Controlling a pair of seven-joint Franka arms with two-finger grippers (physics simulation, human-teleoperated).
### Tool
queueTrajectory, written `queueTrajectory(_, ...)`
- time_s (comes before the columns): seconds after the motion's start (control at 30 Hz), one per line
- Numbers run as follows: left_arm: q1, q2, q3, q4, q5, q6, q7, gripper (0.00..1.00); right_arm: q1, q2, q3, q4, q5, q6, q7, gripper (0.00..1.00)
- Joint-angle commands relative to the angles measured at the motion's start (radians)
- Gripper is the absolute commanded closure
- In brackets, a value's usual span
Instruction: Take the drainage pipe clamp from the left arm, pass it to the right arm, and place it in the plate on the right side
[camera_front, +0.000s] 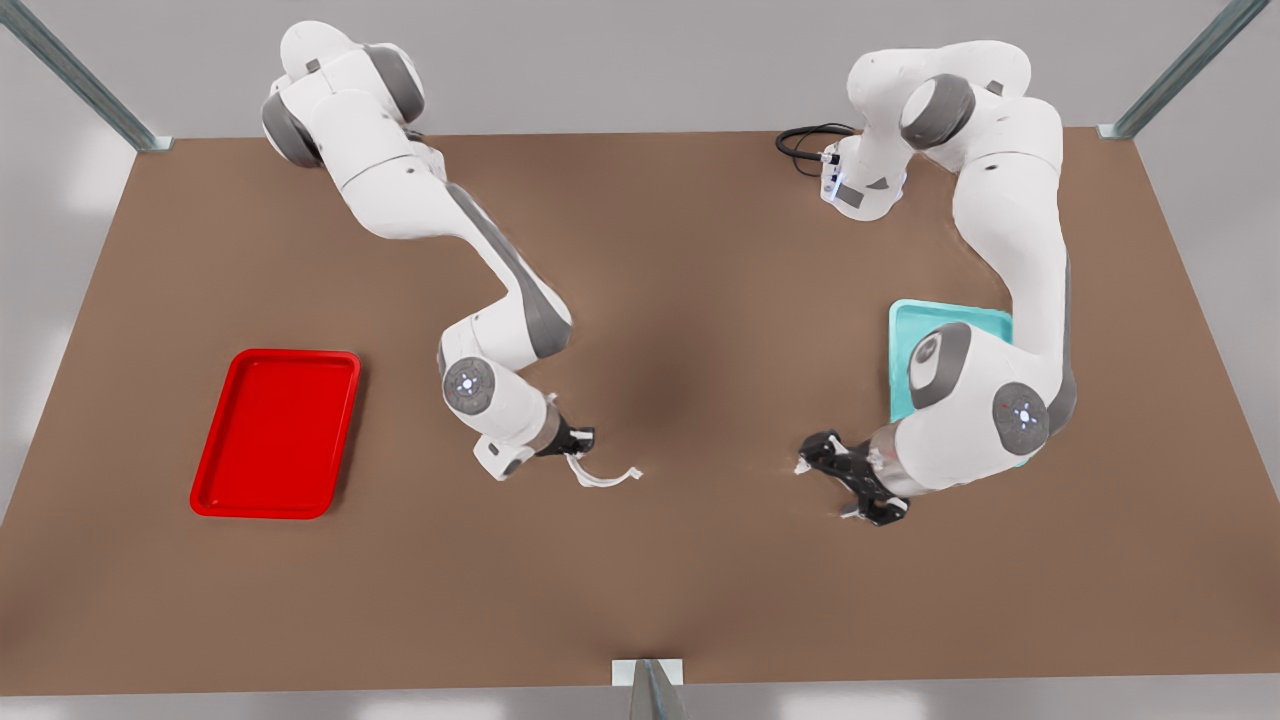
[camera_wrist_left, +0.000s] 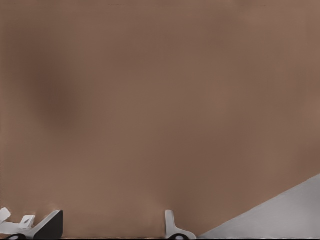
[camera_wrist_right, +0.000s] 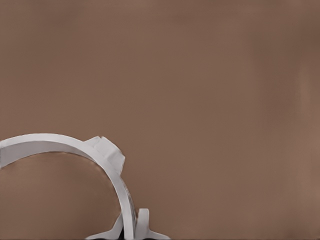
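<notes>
Clamp (camera_front: 603, 478): held above the brown table (camera_front: 700, 560), near mid-table; its free end points to the front view's right.
Right gripper (camera_front: 579, 446): pinches one end of the clamp (camera_wrist_right: 75, 150).
Left gripper (camera_front: 850, 478): fingers spread, holding nothing, well apart from the clamp.
Plate (camera_front: 275, 432): on the front view's left.

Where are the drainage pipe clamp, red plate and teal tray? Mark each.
drainage pipe clamp (camera_wrist_right: 107, 154): right wrist view, nub at mid-arc.
red plate (camera_front: 275, 432): front view, bare floor.
teal tray (camera_front: 940, 318): front view, uncovered floor near the far rim.
</notes>
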Motion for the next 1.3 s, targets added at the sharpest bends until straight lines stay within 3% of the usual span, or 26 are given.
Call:
queueTrajectory(0.0,0.115,-0.054,-0.021,0.049,0.034,-0.491,1.592,0.0,-0.066,-0.055,-0.002,-0.002,-0.109,-0.233,-0.329,0.79)
queueTrajectory(0.07,0.146,-0.119,-0.027,0.047,0.215,-0.601,2.368,0.0,-0.184,-0.103,-0.005,-0.01,-0.188,-0.403,-0.559,0.79)
queueTrajectory(0.1,0.14,-0.258,0.008,-0.124,0.272,-0.579,2.648,0.0,-0.256,-0.116,-0.005,-0.036,-0.23,-0.42,-0.677,0.79)
queueTrajectory(0.13,0.06,-0.557,0.13,-0.619,0.271,-0.192,2.693,0.0,-0.338,-0.142,-0.005,-0.074,-0.293,-0.42,-0.802,0.79)
queueTrajectory(0.17,0.003,-0.593,0.181,-0.677,0.249,-0.107,2.603,0.0,-0.407,-0.15,-0.005,-0.088,-0.334,-0.419,-0.903,0.79)
queueTrajectory(0.27,0.034,-0.576,0.181,-0.631,0.171,-0.124,2.593,0.0,-0.579,-0.153,-0.005,-0.085,-0.429,-0.391,-1.148,0.79)
queueTrajectory(0.33,0.049,-0.571,0.183,-0.631,0.169,-0.143,2.598,0.0,-0.685,-0.116,-0.005,-0.09,-0.466,-0.273,-1.316,0.79)
queueTrajectory(0.73,0.06,-0.565,0.178,-0.631,0.169,-0.144,2.599,0.0,-0.723,-0.129,-0.005,-0.354,-0.499,-0.075,-1.342,0.79)
queueTrajectory(0.77,0.058,-0.564,0.178,-0.631,0.171,-0.141,2.599,0.0,-0.726,-0.127,-0.004,-0.354,-0.5,-0.075,-1.343,0.0)
queueTrajectory(1.0,0.058,-0.558,0.178,-0.631,0.171,-0.138,2.598,0.0,-0.726,-0.13,0.005,-0.329,-0.494,-0.094,-1.356,0.0)
queueTrajectory(1.07,0.058,-0.558,0.178,-0.631,0.171,-0.138,2.598,0.0,-0.679,-0.133,0.044,-0.145,-0.328,-0.317,-1.282,0.0)
queueTrajectory(1.13,0.058,-0.552,0.178,-0.631,0.174,-0.14,2.599,0.0,-0.557,-0.15,0.045,0.021,-0.307,-0.547,-0.574,0.0)
queueTrajectory(1.17,0.058,-0.553,0.178,-0.631,0.174,-0.143,2.599,0.0,-0.554,-0.242,0.051,0.002,-0.287,-0.652,-0.429,0.0)
queueTrajectory(1.23,0.063,-0.556,0.178,-0.631,0.172,-0.183,2.599,0.0,-0.562,-0.48,0.051,-0.079,-0.259,-0.767,-0.434,0.0)
queueTrajectory(1.27,0.063,-0.558,0.178,-0.631,0.174,-0.195,2.599,0.0,-0.568,-0.524,0.045,-0.128,-0.255,-0.764,-0.452,0.0)
